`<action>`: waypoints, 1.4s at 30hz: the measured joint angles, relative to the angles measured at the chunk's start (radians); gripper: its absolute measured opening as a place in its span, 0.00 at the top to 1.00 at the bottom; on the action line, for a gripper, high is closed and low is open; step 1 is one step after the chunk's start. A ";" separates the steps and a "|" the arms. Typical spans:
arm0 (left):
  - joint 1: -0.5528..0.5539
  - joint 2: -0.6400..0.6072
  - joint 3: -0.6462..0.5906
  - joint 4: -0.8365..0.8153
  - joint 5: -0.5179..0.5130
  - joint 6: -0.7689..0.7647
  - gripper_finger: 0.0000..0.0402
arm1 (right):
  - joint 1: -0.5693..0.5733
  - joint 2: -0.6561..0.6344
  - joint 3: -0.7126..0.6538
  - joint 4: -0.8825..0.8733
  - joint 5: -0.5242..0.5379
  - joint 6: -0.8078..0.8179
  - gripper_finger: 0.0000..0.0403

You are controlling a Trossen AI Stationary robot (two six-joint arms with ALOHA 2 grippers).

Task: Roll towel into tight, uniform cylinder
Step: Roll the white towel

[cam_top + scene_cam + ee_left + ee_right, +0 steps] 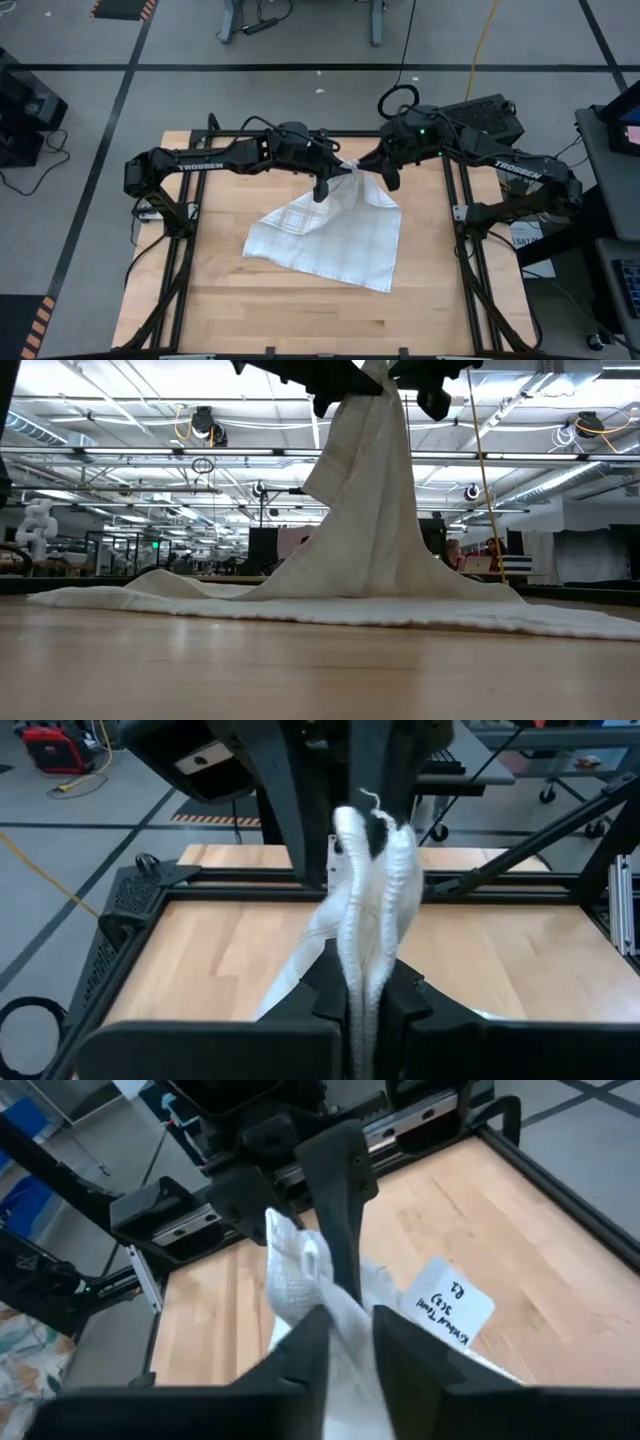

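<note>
The white checked towel [325, 235] lies partly on the wooden table, its far part drawn up into a peak [372, 390] between the two arms. Its lower, spread part [300, 605] rests on the table. A white tag with writing [450, 1315] shows on the towel. My left gripper [323, 187] and my right gripper [388, 176] meet above the far middle of the table, the left shut on the raised towel, the right still closing on it. The left gripper also shows in its own wrist view [365, 1010], the right in its own [348, 1345]. My left gripper pinches a bunched-up fold of the towel's raised far part [368, 970] between its two fingers, several layers together. The cloth stands past the fingers and hangs below them to the table. My right gripper is closing on the bunched cloth of the same raised part [335, 1315] between its two fingers, close to the left gripper. A short end of cloth [285, 1250] sticks out past the fingers. The rest of the towel hangs down onto the table.
A black frame [455, 215] borders the tabletop [300, 310] on its left, right and far sides. Bare wood lies near the front edge and on both sides of the towel. A dark box [490, 115] sits beyond the far right corner.
</note>
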 joint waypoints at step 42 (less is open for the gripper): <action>0.005 0.000 0.000 0.004 -0.038 -0.055 0.79 | 0.006 0.014 -0.001 0.118 -0.028 0.061 1.00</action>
